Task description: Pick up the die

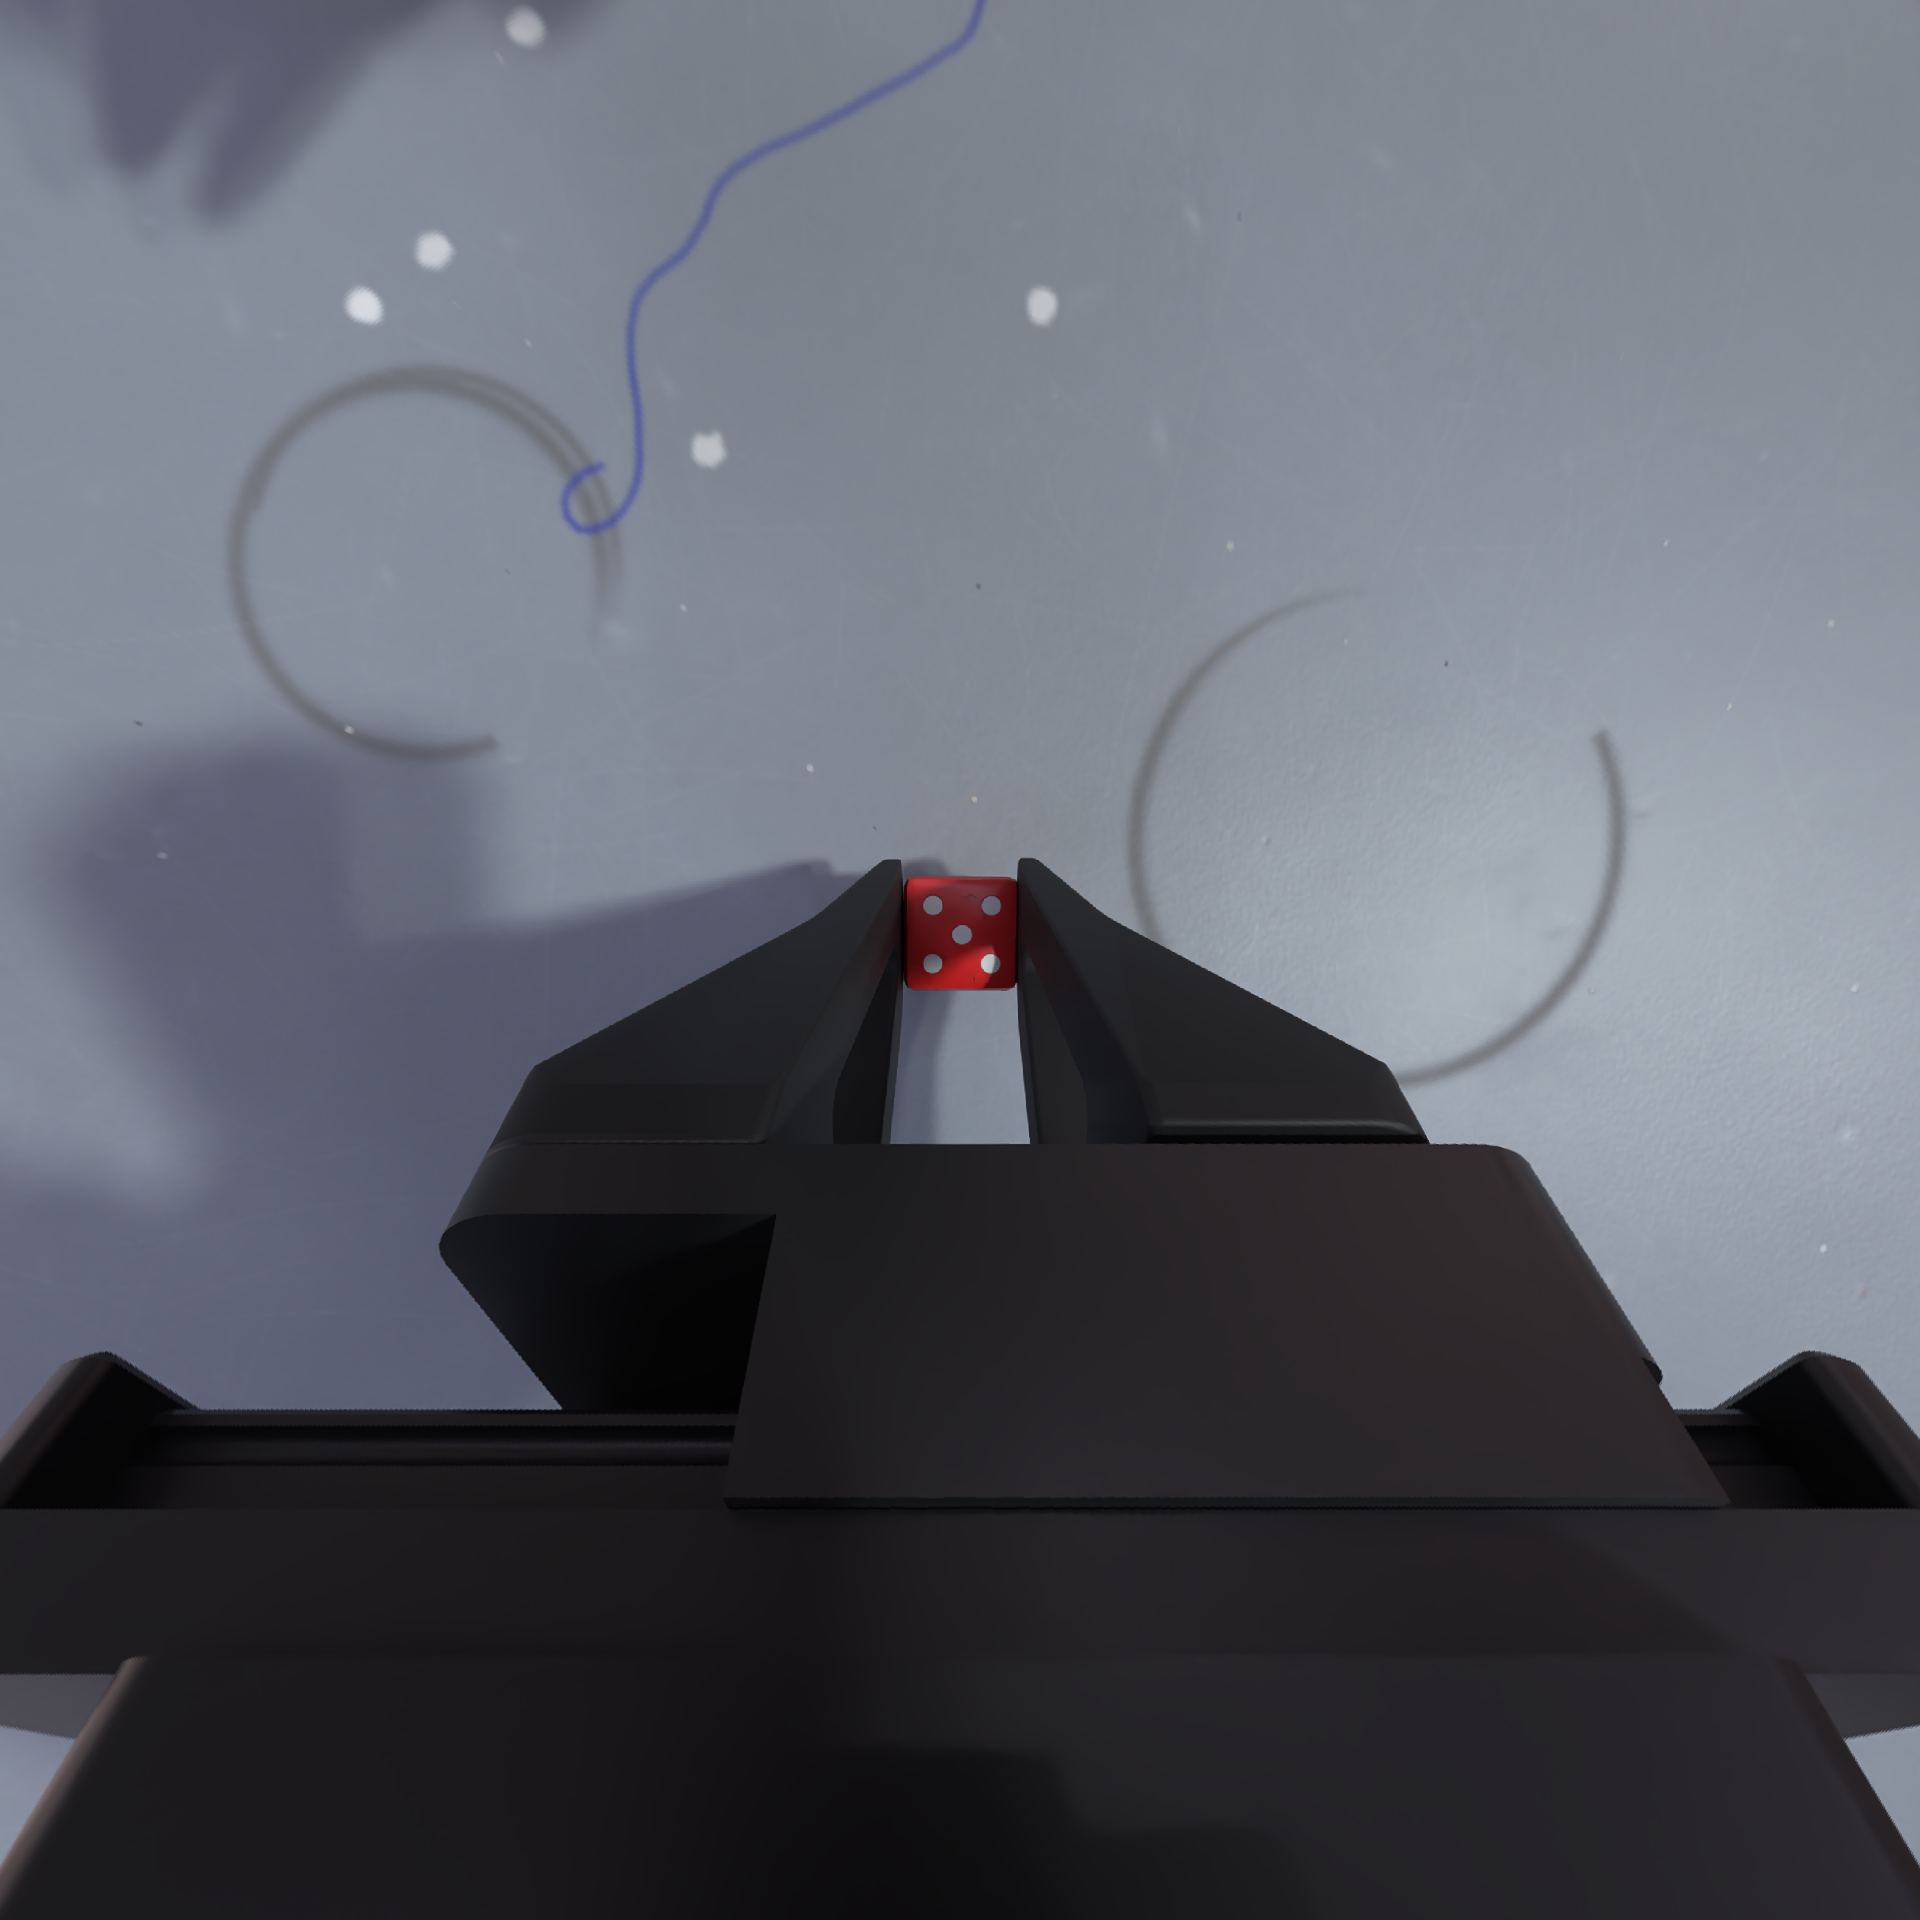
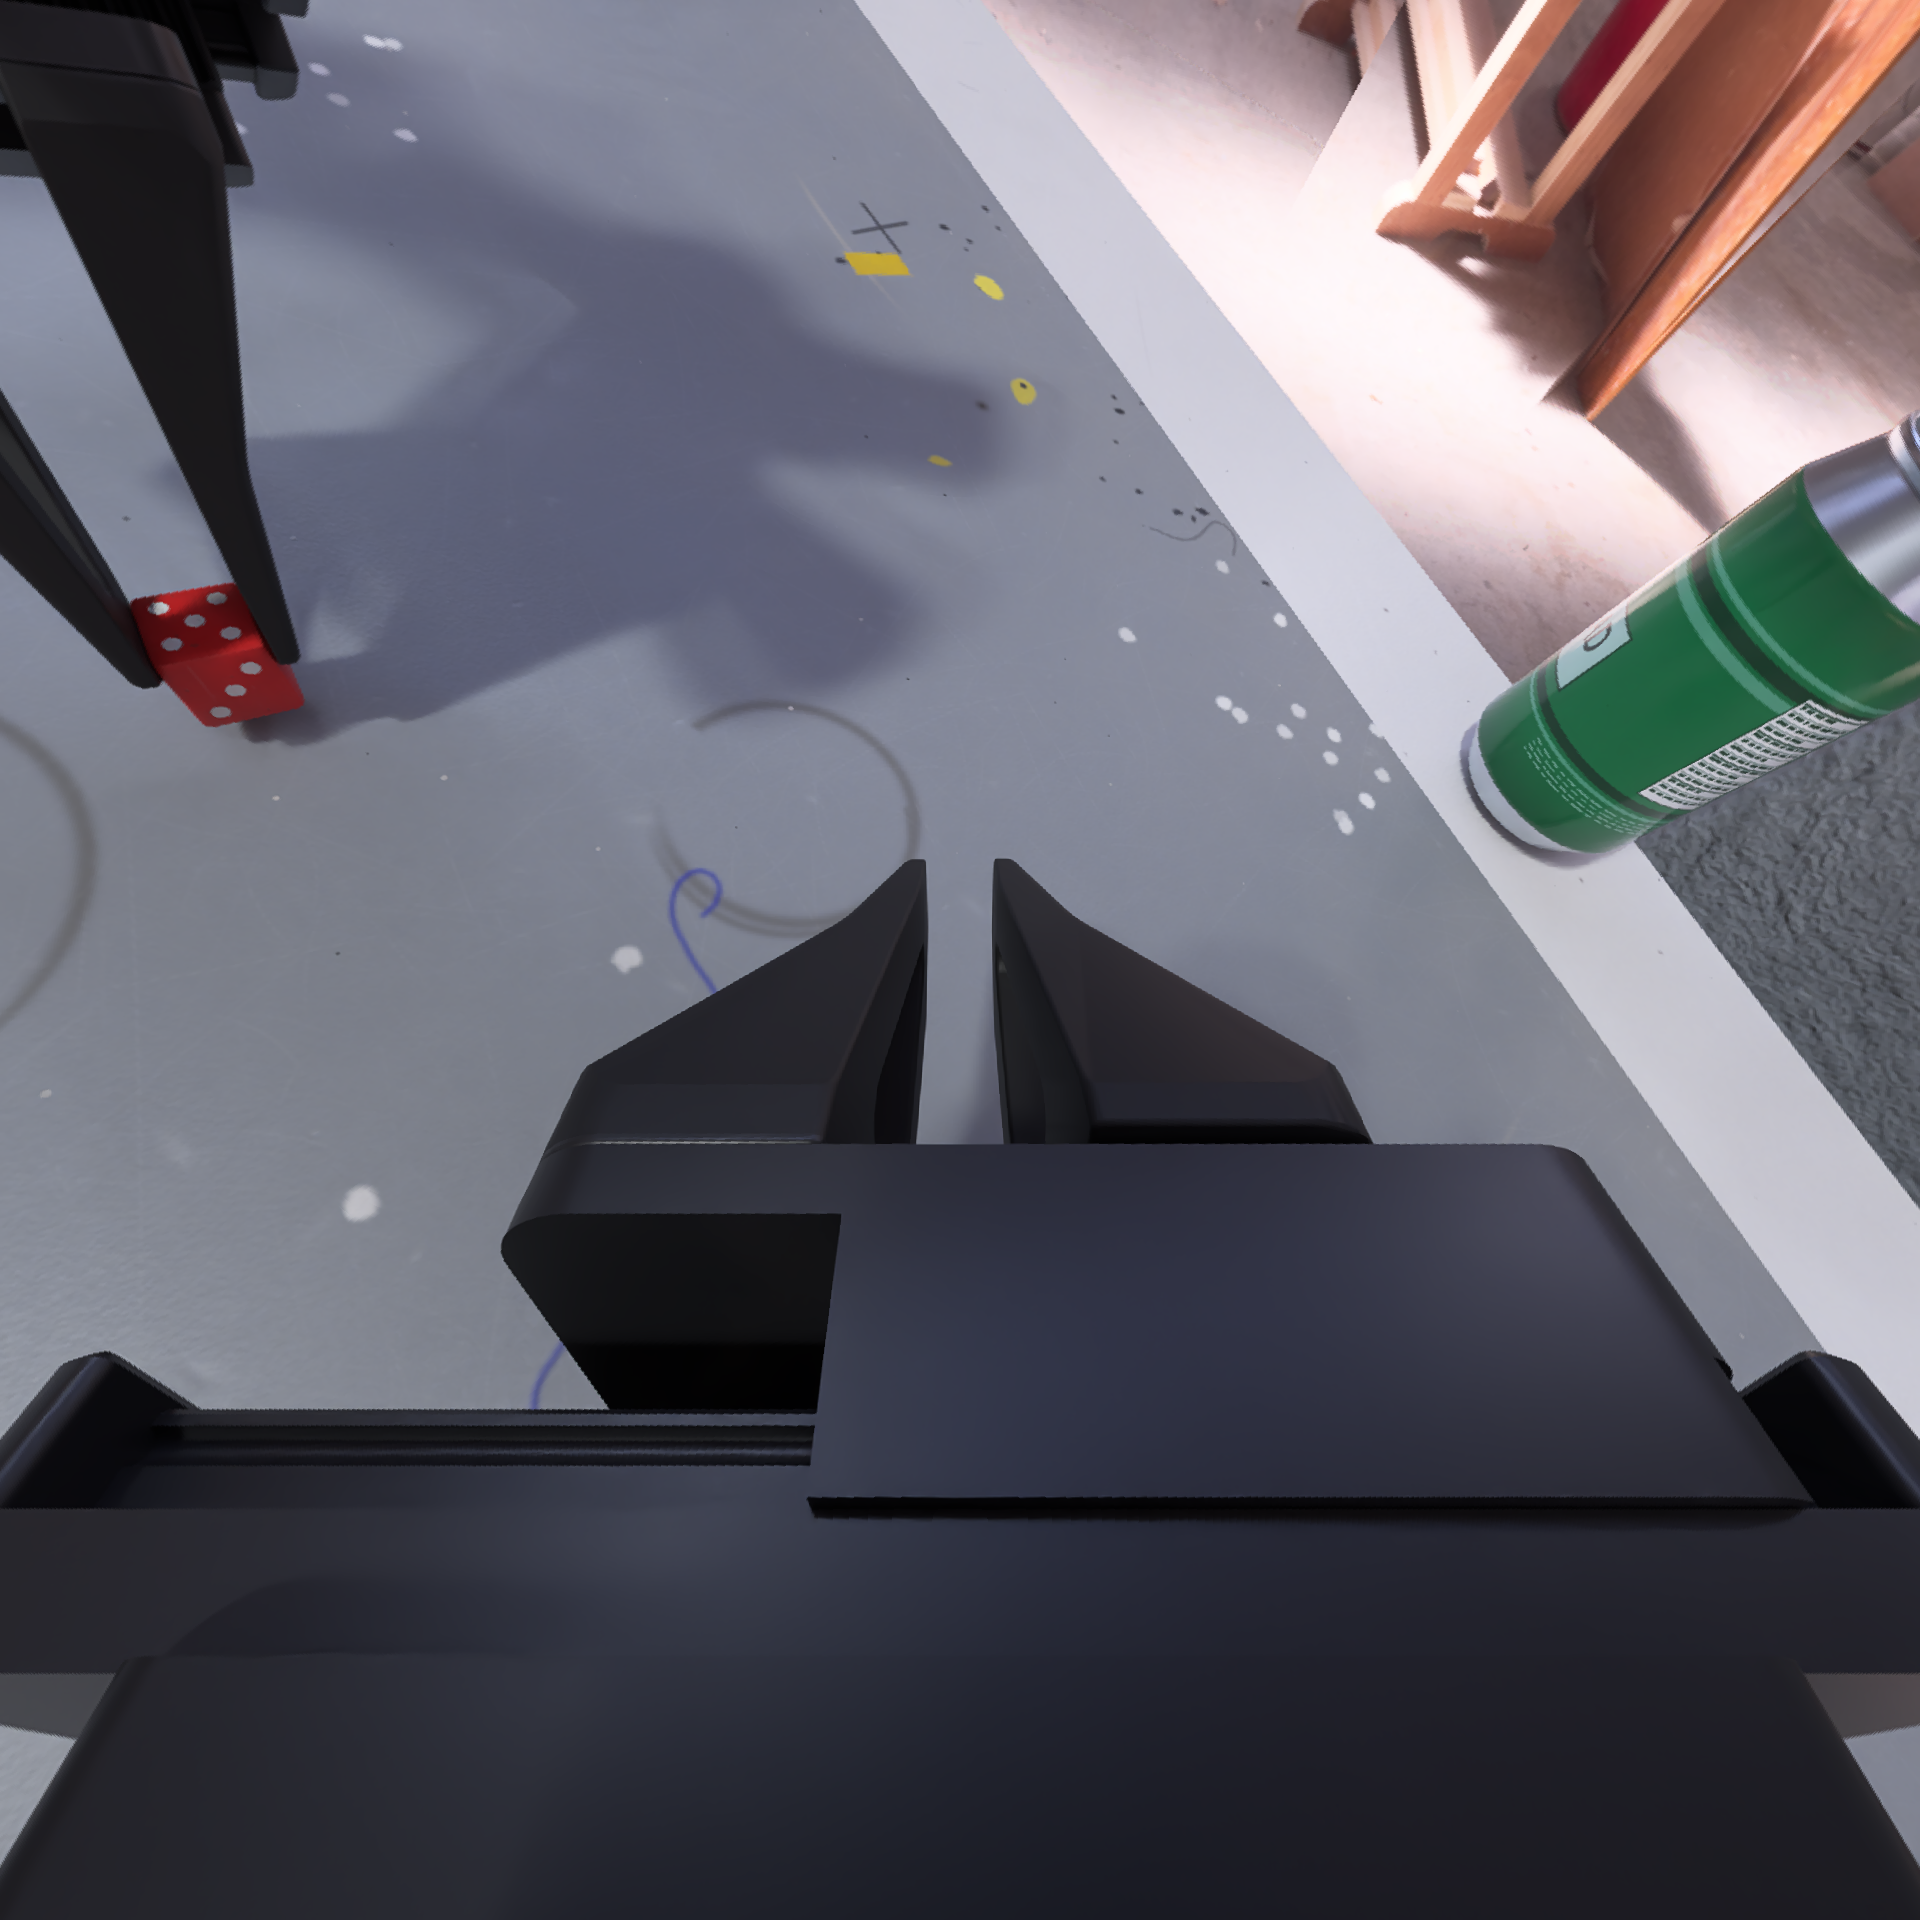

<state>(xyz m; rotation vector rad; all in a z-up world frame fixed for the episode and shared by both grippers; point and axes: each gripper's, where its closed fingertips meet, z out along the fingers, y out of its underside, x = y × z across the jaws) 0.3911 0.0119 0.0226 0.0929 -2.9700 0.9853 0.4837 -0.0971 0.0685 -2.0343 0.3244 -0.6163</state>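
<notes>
1. die (image 1: pixel 960 934), red with white spots, sits pinched between the two black fingers of the left gripper (image 1: pixel 960 883); each finger lies flat against one side of it, and the five-spot face looks back up the fingers.
2. from the right arm's side, the same die (image 2: pixel 218 655) shows near the left edge of the picture, its lower corner at or just above the grey counter (image 2: pixel 520 1039), with a thin shadow under it; whether it touches the top i cannot tell.
3. left gripper (image 2: pixel 213 665) comes down steeply from the upper left corner of that view, fingers narrowing to the die.
4. right gripper (image 2: pixel 959 883) hangs over the counter well apart from the die, nearer the counter's pale right edge; its fingers are drawn close with only a narrow slit between them, and nothing is in the slit.
5. counter top is scuffed: faint ring marks (image 1: pixel 1382 842), white flecks, a thin blue squiggle (image 1: pixel 665 312), and some yellow spots (image 2: pixel 878 264) toward the far edge.
6. green can (image 2: pixel 1704 675) with a silver top stands right on the pale right edge strip of the counter, well away from both grippers.
7. beyond that edge, wooden furniture (image 2: pixel 1621 187) stands on a sunlit floor.
8. broad shadows of the arms fall across the counter around the die.
</notes>
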